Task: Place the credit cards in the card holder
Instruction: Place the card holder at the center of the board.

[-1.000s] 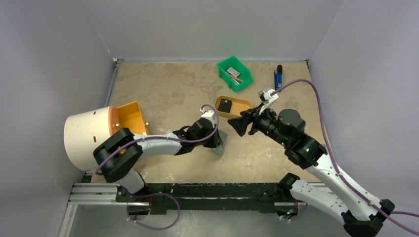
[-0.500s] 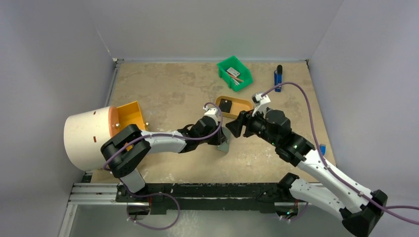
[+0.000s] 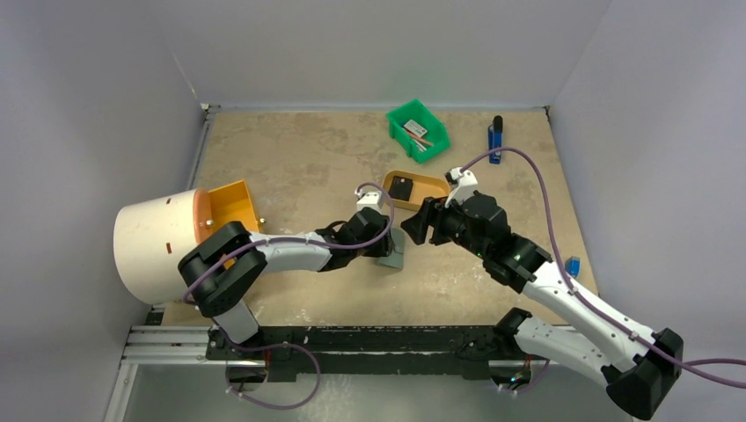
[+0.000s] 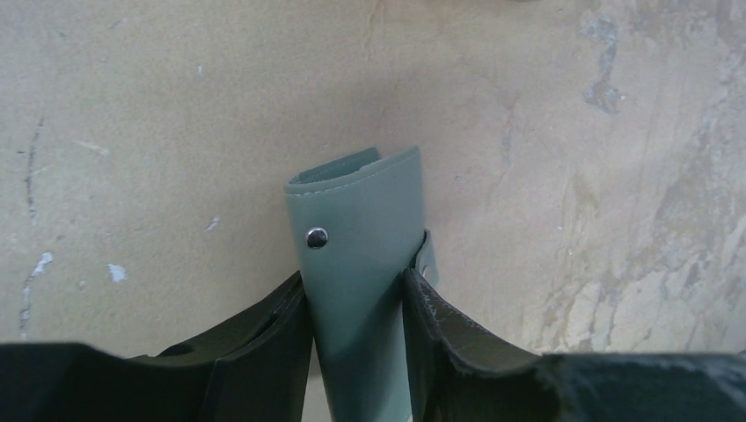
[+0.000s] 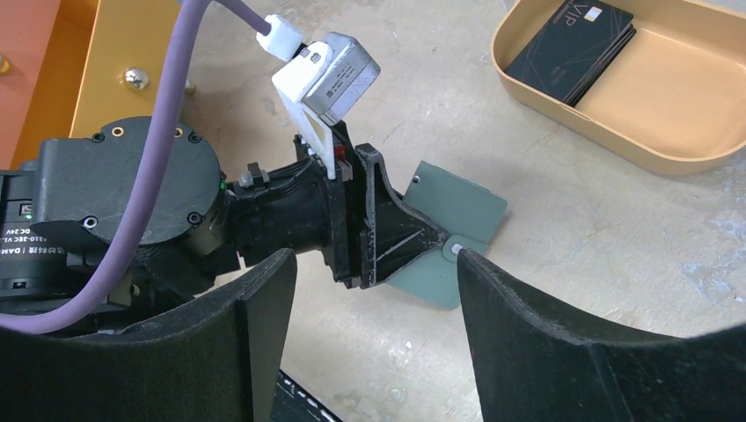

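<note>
The card holder [image 4: 361, 229] is a grey-green wallet with a round snap. My left gripper [image 4: 354, 281] is shut on it and holds it near the tabletop, at table centre in the top view [image 3: 393, 252]. The right wrist view shows the wallet [image 5: 462, 211] sticking out past the left gripper's fingers [image 5: 396, 233]. My right gripper [image 5: 374, 264] is open and empty, just right of the wallet in the top view [image 3: 413, 225]. The credit cards [image 5: 572, 48] lie as a black stack in the tan oval tray [image 5: 704, 97], also seen from above [image 3: 401, 188].
A green plastic bin [image 3: 418, 129] with small items stands at the back. A blue and black pen-like object [image 3: 495, 139] lies at the back right. An orange bin [image 3: 233, 207] and a large white cylinder [image 3: 158, 242] stand at the left.
My right gripper has moved down, close to the wallet. My left gripper has shifted slightly with the wallet still held.
</note>
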{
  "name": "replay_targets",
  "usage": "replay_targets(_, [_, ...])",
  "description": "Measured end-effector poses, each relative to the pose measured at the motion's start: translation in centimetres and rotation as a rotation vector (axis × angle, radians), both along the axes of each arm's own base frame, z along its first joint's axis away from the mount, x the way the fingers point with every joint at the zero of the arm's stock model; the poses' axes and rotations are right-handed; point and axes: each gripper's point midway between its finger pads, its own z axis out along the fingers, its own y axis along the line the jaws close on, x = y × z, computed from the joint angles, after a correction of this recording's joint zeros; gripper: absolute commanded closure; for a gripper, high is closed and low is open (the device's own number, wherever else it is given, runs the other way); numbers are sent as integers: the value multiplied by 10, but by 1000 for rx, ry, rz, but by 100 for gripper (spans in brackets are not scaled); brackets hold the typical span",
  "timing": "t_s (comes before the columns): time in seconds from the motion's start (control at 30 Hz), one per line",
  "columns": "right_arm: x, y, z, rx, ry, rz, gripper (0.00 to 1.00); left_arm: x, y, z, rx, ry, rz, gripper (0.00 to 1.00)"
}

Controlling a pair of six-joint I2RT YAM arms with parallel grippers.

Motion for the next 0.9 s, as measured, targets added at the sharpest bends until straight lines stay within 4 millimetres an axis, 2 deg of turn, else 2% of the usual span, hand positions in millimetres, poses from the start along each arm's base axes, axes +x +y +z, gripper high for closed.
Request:
replay_targets(0.27, [-2,-1,0,5,6,-2,31,1,24,2,94,-16,46,49])
replay_targets(0.4, [-2,-1,-2,3,12,-3,30,3,40,12,138,-41,89,41])
replay_targets(0.43, [-2,-1,-2,2,13,-3,30,4,45,17,148,-53,101,35])
replay_targets(0.47, [-3,-1,-3,-1,16,-3,30,5,48,22,156,-65,112,34])
replay_targets(0.6, [-2,-1,-12,-17,49,-7,40,10,51,38,170,-114,135,35])
replay_targets(0.7, [0,3,-29,-23,113,-20,45,11,45,41,164,-121,131,35])
replay_targets(0.9, [-3,2,-90,-67,297,-69,44,12,35,23,205,-96,114,32])
